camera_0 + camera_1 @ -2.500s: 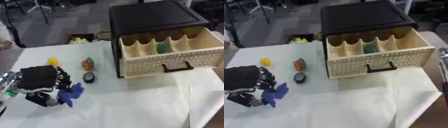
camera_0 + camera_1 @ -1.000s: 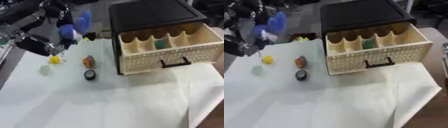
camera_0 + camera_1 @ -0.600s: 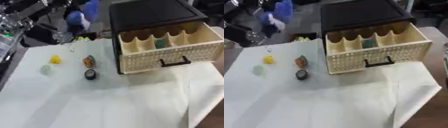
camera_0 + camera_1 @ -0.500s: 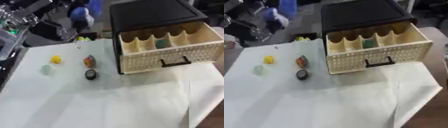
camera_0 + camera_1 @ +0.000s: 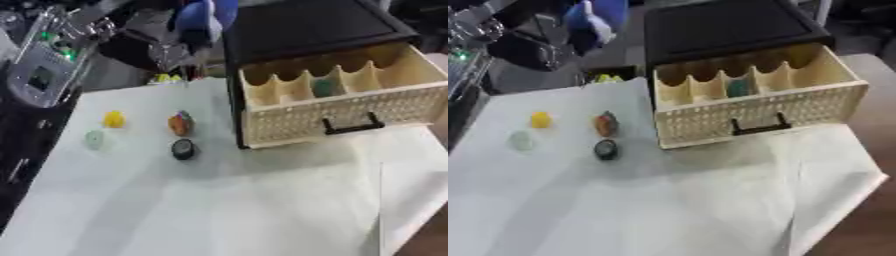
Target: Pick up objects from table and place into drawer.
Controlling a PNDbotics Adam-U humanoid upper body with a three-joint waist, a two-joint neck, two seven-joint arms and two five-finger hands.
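Observation:
My left hand (image 5: 147, 41), black with silver joints, hangs high at the back left, level with the cabinet's top. It is shut on a blue object (image 5: 203, 15), which sits just left of the black cabinet (image 5: 306, 27). The cream drawer (image 5: 350, 107) is pulled out, with a row of compartments. One middle compartment holds a green thing (image 5: 325, 88). On the white cloth lie a yellow piece (image 5: 114, 119), a pale green piece (image 5: 94, 139), an orange piece (image 5: 180, 124) and a black round piece (image 5: 183, 148). My right hand shows in no view.
A dark box with yellow things (image 5: 171, 78) stands on the floor behind the table. The white cloth (image 5: 710, 210) ends at the right, where the brown table (image 5: 868, 215) shows. My left arm's silver forearm (image 5: 39, 65) crosses the upper left.
My left hand has lifted the blue object off the table and carried it up and rightward, close to the cabinet. The small pieces on the cloth have not moved.

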